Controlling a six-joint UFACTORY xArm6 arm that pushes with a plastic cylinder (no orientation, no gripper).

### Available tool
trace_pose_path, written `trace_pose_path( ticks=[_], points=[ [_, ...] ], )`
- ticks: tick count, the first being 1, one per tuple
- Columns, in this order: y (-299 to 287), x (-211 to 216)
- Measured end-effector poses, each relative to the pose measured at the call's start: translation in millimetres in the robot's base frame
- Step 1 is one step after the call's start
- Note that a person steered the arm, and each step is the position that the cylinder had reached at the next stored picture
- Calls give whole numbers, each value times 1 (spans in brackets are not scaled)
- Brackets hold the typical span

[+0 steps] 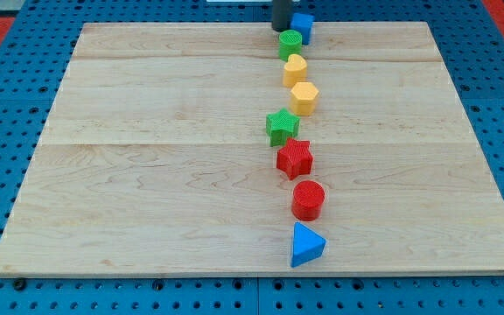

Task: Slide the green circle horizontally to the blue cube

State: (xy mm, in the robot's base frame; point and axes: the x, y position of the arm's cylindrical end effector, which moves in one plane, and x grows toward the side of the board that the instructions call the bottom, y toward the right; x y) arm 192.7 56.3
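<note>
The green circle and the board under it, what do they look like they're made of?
The green circle looks like matte plastic, probably 3D printed: fine ridges run around its side. The board looks like pale unvarnished wood, with visible grain and plank seams. My tip stands just above the circle, towards the view's top.

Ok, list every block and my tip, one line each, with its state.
my tip: at the view's top, beside blue cube
blue cube: top edge
green circle: just below the cube
yellow heart: upright
yellow hexagon: upright
green star: touching red star
red cylinder: upright
blue triangle: nearest bottom
</note>
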Motion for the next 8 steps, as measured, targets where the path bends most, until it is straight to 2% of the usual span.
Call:
trace_pose_path(
  ticks=[1,2,4,5,6,7,8],
  points=[
    [12,2],
    [79,33],
    [-28,40],
    [-49,38],
    [-104,23],
    [-133,36],
    [-126,82]
  ],
)
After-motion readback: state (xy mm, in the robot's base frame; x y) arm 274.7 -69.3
